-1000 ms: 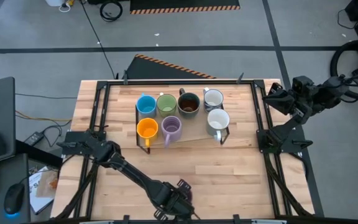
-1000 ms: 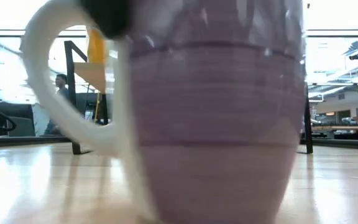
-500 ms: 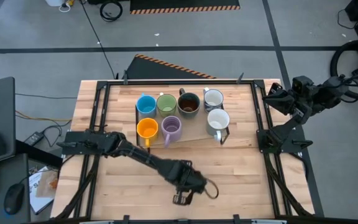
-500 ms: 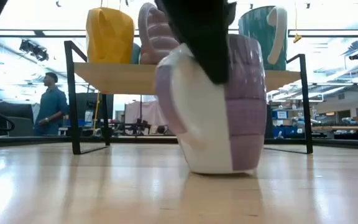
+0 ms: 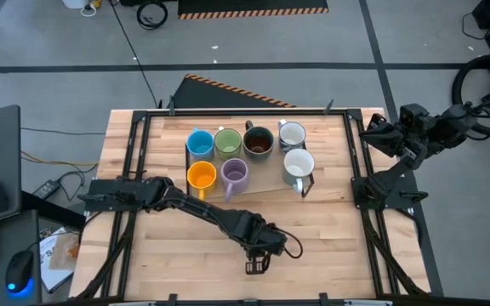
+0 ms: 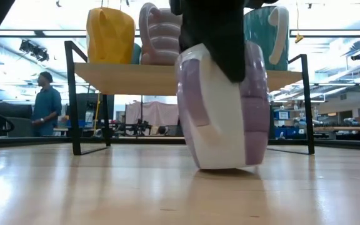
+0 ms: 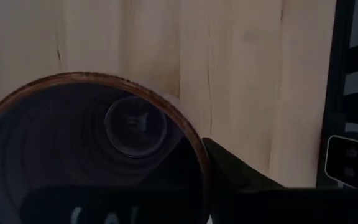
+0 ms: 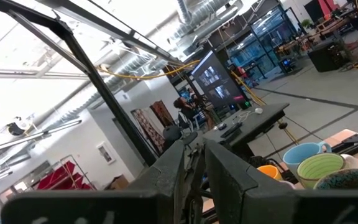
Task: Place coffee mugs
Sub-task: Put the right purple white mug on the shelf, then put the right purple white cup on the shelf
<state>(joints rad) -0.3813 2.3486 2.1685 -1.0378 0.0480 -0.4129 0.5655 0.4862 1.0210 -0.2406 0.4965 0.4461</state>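
My left gripper (image 5: 269, 243) reaches out to the table's middle, near side, and is shut on a purple mug (image 6: 225, 106) with a white handle (image 6: 210, 109) that faces the near edge. The mug's base is at the tabletop; I cannot tell whether it touches. Seven other mugs stand on a low rack (image 5: 266, 189): blue (image 5: 200, 143), green (image 5: 228, 141), dark brown (image 5: 258, 142), two white (image 5: 292, 134) (image 5: 299, 163), orange (image 5: 201, 176) and purple (image 5: 235, 173). My right gripper (image 5: 379, 136) waits, part open, off the table's far right corner. My left gripper holds the purple mug by its rim wall (image 7: 199, 155), one finger (image 7: 244, 183) outside and the other inside the hollow. The fingers come from above, pointing down. The mug hangs nearly upright, leaning a little, with its mouth up.
The rack's black legs (image 6: 74, 100) stand on the wooden table beyond the held mug. A black frame rail (image 5: 134, 153) runs along each side of the table. Bare wood (image 5: 339, 246) lies on the near side to the right of the mug. A person (image 6: 42, 103) stands in the room behind.
My left gripper has carried the purple mug from the table's near edge toward the far edge and to the right, closer to the rack. The mug has turned about, its handle swinging from the side to face the near edge.
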